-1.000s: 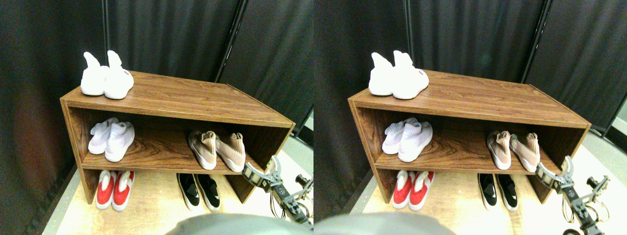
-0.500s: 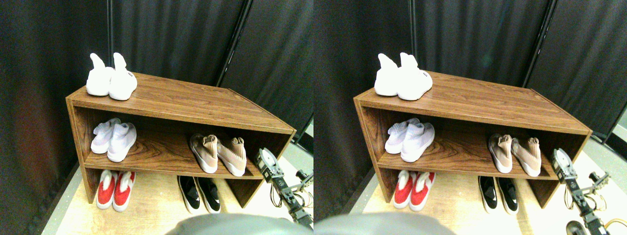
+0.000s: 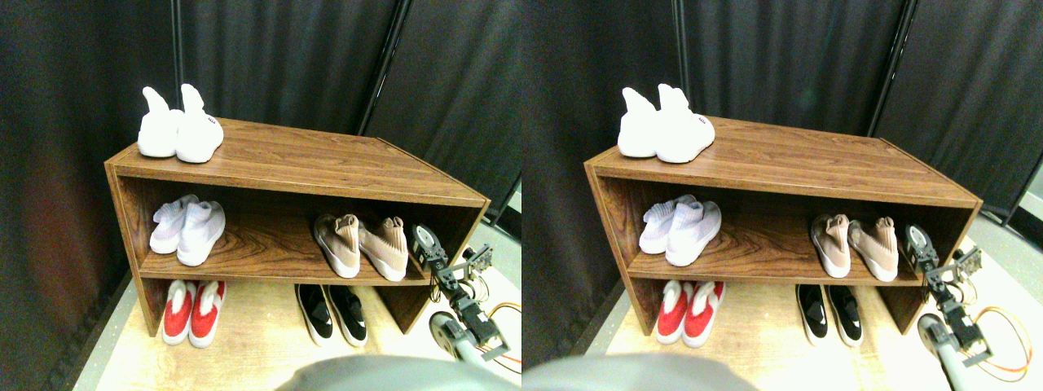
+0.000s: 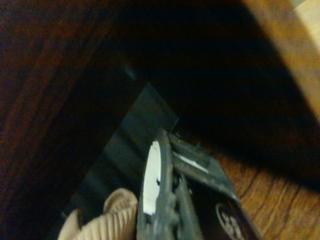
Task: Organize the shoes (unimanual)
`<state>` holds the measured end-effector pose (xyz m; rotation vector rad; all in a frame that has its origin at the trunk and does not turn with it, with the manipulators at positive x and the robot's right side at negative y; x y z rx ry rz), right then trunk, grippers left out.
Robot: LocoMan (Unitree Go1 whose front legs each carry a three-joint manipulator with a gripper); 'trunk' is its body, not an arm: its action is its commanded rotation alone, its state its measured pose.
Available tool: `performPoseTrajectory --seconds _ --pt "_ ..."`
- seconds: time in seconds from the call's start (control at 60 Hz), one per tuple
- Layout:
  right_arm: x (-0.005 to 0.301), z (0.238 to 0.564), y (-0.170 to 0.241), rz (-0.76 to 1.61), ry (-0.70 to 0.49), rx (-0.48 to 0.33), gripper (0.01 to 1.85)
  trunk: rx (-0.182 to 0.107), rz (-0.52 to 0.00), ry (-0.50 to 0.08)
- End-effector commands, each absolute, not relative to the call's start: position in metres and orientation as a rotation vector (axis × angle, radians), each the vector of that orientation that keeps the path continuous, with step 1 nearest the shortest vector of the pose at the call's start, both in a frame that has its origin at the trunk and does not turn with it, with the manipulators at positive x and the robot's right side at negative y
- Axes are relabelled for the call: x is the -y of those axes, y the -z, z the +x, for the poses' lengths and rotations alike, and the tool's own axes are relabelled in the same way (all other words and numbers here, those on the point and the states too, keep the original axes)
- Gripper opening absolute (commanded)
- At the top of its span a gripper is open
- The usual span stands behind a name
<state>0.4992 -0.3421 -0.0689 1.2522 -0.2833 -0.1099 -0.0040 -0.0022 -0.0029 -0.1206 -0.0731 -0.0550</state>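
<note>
The right manipulator (image 3: 461, 303) is a thin chain of grey metal brackets and dark blocks. Its gripper (image 3: 424, 243) is a dark open frame with a pale rounded face. An orange cable (image 3: 503, 312) loops at four o'clock from it.

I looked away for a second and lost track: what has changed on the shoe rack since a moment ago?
The right hand has risen from below the middle shelf's front edge and moved in at the shelf's right end, just right of the beige-tan pair; the wrist view shows a beige knit cuff close beside it. It holds nothing visibly. No shoes have moved: the black pair stays on the floor.
</note>
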Motion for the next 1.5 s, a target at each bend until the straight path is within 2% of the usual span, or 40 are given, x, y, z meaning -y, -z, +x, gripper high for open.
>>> performPoseTrajectory --seconds 0.017,0.183,0.267,0.85,1.067,1.117,1.233,1.367,1.5 --pt "0.338 0.506 0.066 1.267 0.148 0.33 0.06 0.04 -0.119 0.049" --pt "0.329 0.509 0.072 1.31 0.161 0.329 0.06 0.034 -0.118 0.048" --pt "0.322 0.511 0.073 1.281 0.123 0.276 0.06 0.033 -0.118 0.052" --pt "0.279 0.521 0.08 1.344 0.08 0.131 0.06 0.026 -0.156 0.015" --pt "0.285 0.524 0.085 1.345 0.121 0.156 0.06 0.026 -0.154 0.012" --pt "0.287 0.524 0.086 1.329 0.149 0.192 0.06 0.025 -0.152 0.014" --pt "0.292 0.524 0.086 1.33 0.173 0.219 0.06 0.024 -0.145 0.021" --pt "0.297 0.52 0.084 1.256 0.139 0.247 0.06 0.025 -0.134 0.033" --pt "0.292 0.508 0.07 1.207 0.05 0.252 0.06 0.032 -0.121 0.047"
